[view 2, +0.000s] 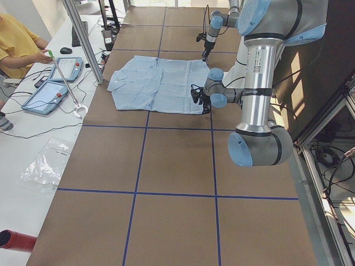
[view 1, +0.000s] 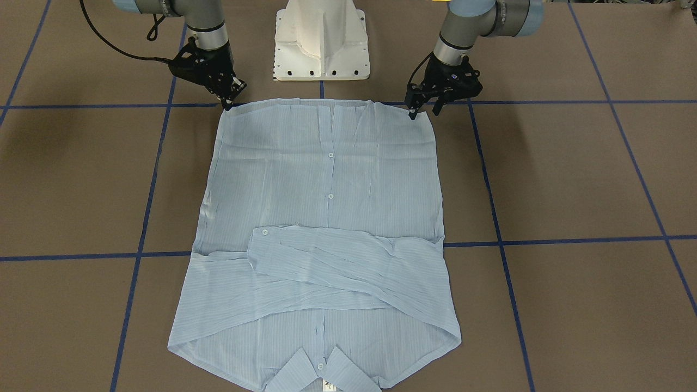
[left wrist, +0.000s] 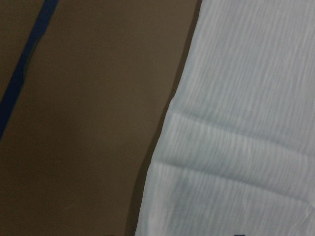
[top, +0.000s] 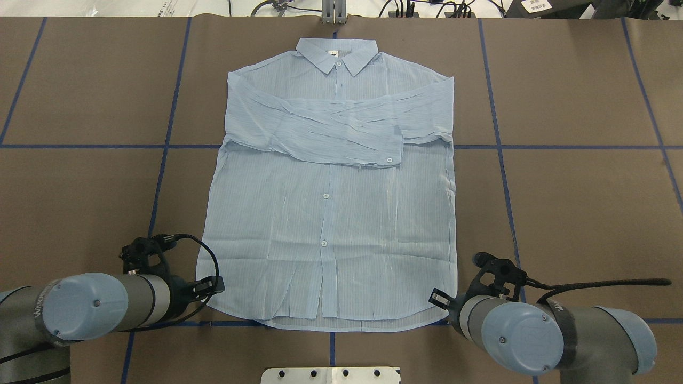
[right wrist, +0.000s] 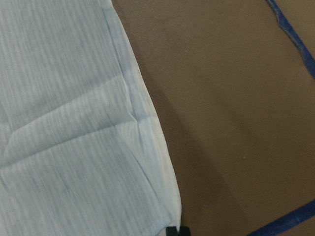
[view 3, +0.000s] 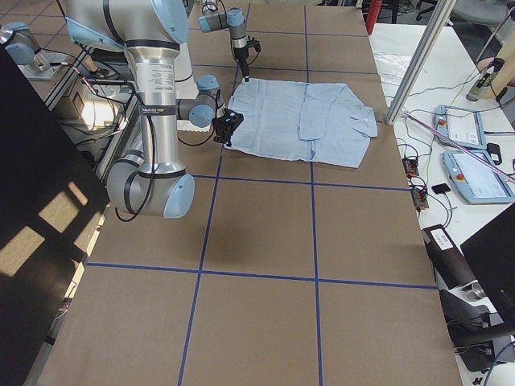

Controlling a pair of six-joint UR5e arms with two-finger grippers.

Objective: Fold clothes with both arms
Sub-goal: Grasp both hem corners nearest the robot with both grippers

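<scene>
The pale-blue striped shirt (view 1: 326, 179) lies flat, front up, on the brown table. Both sleeves are folded across the chest and the collar (top: 337, 53) is at the far side from me. My left gripper (view 1: 424, 111) is low at the hem's left corner, also in the overhead view (top: 211, 288). Its jaws look open, one fingertip (view 1: 412, 114) on the cloth. My right gripper (view 1: 233, 97) is low at the other hem corner (top: 438, 300) and is shut. The right wrist view shows the hem corner (right wrist: 170, 216) at a black fingertip (right wrist: 176, 231).
The white pedestal base (view 1: 322, 43) stands just behind the hem. Blue tape lines (view 1: 490, 190) cross the table. In the exterior left view an operator in yellow (view 2: 16, 39) and tablets (view 2: 50, 94) are beyond the table's far edge, next to a metal post (view 2: 83, 39).
</scene>
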